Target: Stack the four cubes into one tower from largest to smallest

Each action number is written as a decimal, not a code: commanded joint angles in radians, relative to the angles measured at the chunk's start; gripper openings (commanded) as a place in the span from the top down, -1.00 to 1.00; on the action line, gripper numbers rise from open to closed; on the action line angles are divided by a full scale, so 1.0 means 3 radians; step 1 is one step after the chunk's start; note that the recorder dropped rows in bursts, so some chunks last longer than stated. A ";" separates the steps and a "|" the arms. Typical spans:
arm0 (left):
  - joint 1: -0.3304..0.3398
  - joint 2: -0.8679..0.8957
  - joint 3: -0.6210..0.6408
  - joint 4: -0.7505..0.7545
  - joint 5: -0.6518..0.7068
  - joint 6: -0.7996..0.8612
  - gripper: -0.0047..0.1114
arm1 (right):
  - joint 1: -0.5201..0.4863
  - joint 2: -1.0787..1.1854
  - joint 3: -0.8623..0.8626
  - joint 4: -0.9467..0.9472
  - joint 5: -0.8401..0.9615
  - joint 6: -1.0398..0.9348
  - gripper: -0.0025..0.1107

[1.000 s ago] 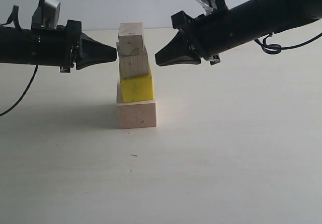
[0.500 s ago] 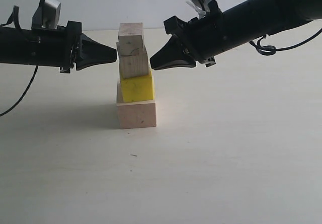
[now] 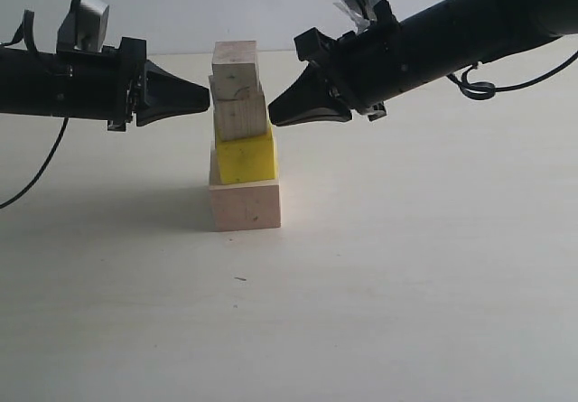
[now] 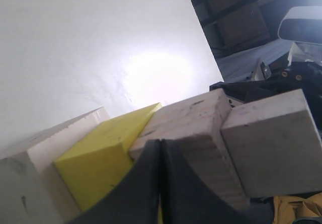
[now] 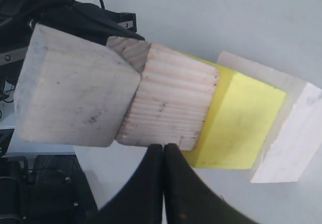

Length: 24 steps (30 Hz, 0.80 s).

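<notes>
The tower stands mid-table: a large pale wood cube (image 3: pixel 246 203) at the base, a yellow cube (image 3: pixel 245 157) on it, then a small wood cube (image 3: pixel 240 113) and a smaller one (image 3: pixel 236 65) on top, each slightly offset. My left gripper (image 3: pixel 207 100) is shut and empty, its tip at the third cube's left side. On the other side my right gripper (image 3: pixel 272 116) is shut and empty too, its tip at that cube's right side. Both wrist views show the same wood cube (image 4: pixel 201 128) (image 5: pixel 171 108) right at the closed tips (image 4: pixel 160 142) (image 5: pixel 163 146).
A pale tabletop (image 3: pixel 406 266) stretches around the tower. Black cables (image 3: pixel 479 84) trail from the right arm and another cable (image 3: pixel 41 163) hangs from the left arm.
The right gripper moved left and slightly down until its tip reached the third cube; it is still moving slowly. The left gripper and the tower have not moved.
</notes>
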 commanded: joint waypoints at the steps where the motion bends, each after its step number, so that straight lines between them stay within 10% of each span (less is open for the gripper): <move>1: -0.0015 0.0003 -0.0016 -0.0015 0.0018 0.0016 0.92 | 0.0101 -0.0007 0.0010 -0.0004 -0.0013 -0.0035 0.96; 24: -0.0015 0.0003 0.0149 0.0066 0.0281 0.0009 0.92 | 0.0018 -0.0007 0.0004 -0.0027 -0.0153 -0.0012 0.96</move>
